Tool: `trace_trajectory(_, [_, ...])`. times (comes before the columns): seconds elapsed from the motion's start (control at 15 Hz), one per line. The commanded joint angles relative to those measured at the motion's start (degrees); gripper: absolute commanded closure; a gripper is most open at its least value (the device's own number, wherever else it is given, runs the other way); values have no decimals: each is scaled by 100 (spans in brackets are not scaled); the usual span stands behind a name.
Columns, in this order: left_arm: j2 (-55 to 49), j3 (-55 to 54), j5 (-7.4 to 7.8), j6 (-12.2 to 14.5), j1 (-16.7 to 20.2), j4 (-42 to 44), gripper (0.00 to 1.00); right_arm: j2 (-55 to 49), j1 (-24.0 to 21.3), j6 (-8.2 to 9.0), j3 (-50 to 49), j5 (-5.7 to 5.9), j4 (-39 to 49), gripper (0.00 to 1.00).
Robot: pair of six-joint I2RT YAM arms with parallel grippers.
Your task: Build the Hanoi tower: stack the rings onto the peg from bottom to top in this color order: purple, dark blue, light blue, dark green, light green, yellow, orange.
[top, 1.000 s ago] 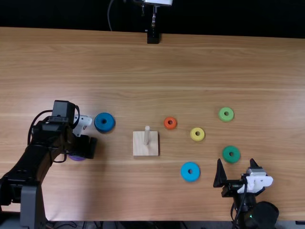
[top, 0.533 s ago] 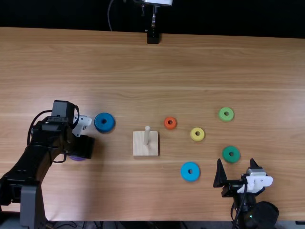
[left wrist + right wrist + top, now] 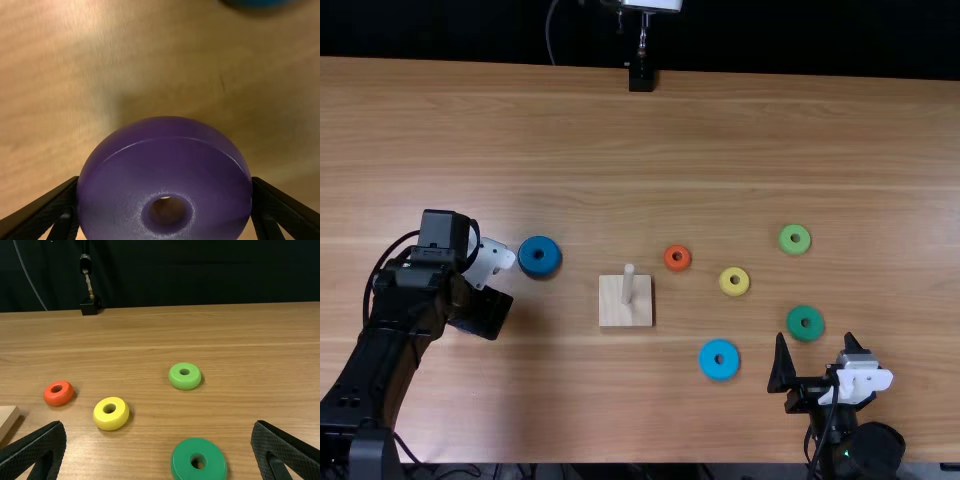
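Wooden table (image 3: 620, 410): peg (image 3: 628, 286) in its base (image 3: 612, 312) (left jaws clasp purple ring (image 3: 120, 190)).

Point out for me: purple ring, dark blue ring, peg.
Purple ring (image 3: 165, 167): left wrist view, on its flat face beside the hole.
Dark blue ring (image 3: 551, 264): top view, on its upper face, off the hole.
Peg (image 3: 628, 285): top view, about midway along its shaft.
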Motion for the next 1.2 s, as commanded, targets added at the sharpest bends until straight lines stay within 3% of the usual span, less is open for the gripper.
trace_trajectory(0.0, [-228,374,42,199,-33,-348,100,-73,-43,11,-339,21,-427,0])
trace_trajectory(0.2, [-307,1007,94,94,-288,-1413,100,-73,-43,11,-339,21,-427,0])
trace_trajectory(0.47, [-676,1789,115,-877,-754,-2004,100,-73,-43,11,-348,21,-427,0])
trace_trajectory(0.67, [-694,2536,653,-1478,-1123,-2647,100,-73,-43,11,-348,21,-427,0])
trace_trajectory(0.73, [-658,2773,685,-1604,-1194,-2753,100,-73,-43,11,-348,21,-427,0])
trace_trajectory(1.13, [-114,4100,696,-1858,-1677,-3618,100,-73,-34,11,-339,21,-427,0])
